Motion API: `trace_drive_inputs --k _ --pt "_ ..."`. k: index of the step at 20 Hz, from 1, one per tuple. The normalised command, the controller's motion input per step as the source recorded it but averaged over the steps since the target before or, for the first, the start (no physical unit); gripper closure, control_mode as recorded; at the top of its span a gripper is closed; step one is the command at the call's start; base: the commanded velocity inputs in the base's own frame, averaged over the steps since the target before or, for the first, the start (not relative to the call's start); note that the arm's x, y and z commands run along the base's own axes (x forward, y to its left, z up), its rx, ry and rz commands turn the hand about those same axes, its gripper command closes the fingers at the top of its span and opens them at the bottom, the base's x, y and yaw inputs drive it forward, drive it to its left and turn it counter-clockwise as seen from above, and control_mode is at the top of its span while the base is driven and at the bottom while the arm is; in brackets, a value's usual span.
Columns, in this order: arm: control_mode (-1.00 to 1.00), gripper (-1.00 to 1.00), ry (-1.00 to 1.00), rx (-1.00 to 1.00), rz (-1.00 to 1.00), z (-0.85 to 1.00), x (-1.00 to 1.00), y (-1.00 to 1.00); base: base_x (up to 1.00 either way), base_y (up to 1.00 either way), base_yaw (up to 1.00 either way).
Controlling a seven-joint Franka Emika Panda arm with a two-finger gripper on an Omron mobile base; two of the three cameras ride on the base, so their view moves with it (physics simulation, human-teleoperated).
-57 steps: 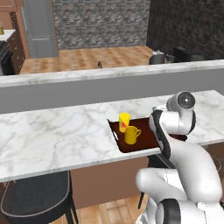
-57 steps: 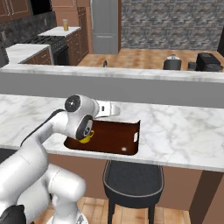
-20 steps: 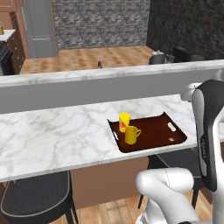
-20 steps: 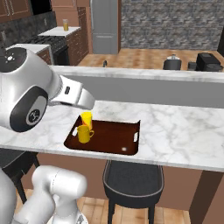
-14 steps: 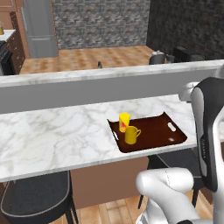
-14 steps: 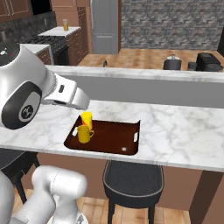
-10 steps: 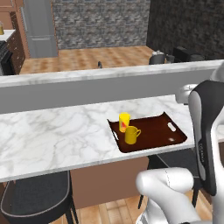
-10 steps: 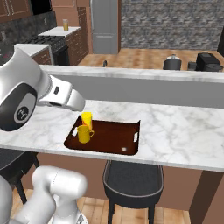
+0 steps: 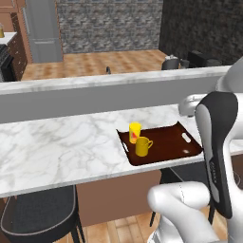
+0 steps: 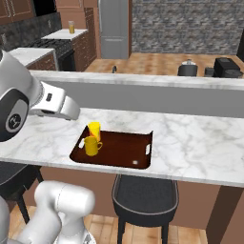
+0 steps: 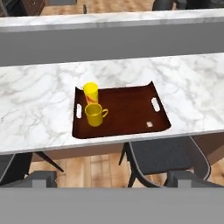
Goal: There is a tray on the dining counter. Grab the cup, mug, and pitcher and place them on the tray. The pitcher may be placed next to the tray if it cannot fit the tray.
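The dining bench [image 9: 57, 147] is a long white marble top with grey veins, and it runs from left to right across all views. Behind it stands a raised grey ledge [image 10: 143, 97], so the back side is closed, and the near edge is free above the black stools [image 10: 145, 202]. To the left and to the right of the tray much bare marble is open.

The tray [image 11: 131, 111] is dark brown and lies flat on the bench, close to the near edge. Its long axis goes along the bench, and its handle slots sit at the two short ends. The right part of the tray floor is bare, and only a small pale spot shows near the right front corner in the hand view.

The pitcher [image 10: 71, 26] seems to be the small orange-filled thing on the far kitchen counter [image 10: 64, 34] at the back left of the right base view, well apart from the tray; it is too small to tell more.

The cup [image 11: 91, 93] stands upright at the left end of the tray, with its red mark on the side. The mug [image 11: 94, 114] stands upright just in front of it, very near or touching; I cannot tell which. Its handle points to the right, along the tray.

The claw [image 11: 113, 178] is fully open and holds nothing; its dark tips rise at the bottom of the hand view, high above and well apart from the tray
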Motion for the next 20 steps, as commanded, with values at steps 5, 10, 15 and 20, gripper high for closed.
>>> trace_drive_inputs --k 5,10,15,20 --pt "1.0 -1.0 0.01 0.0 0.05 -0.06 0.0 0.06 -0.17 -0.1 0.02" --pt "1.0 -1.0 0.0 0.0 0.0 0.0 0.0 0.0 -0.69 -0.91 -0.01" --pt "1.0 -1.0 0.0 0.0 0.0 0.0 0.0 0.0 -0.62 -1.0 -0.07" --pt "1.0 -1.0 0.0 0.0 0.0 0.0 0.0 0.0 -0.49 -1.0 -0.1"
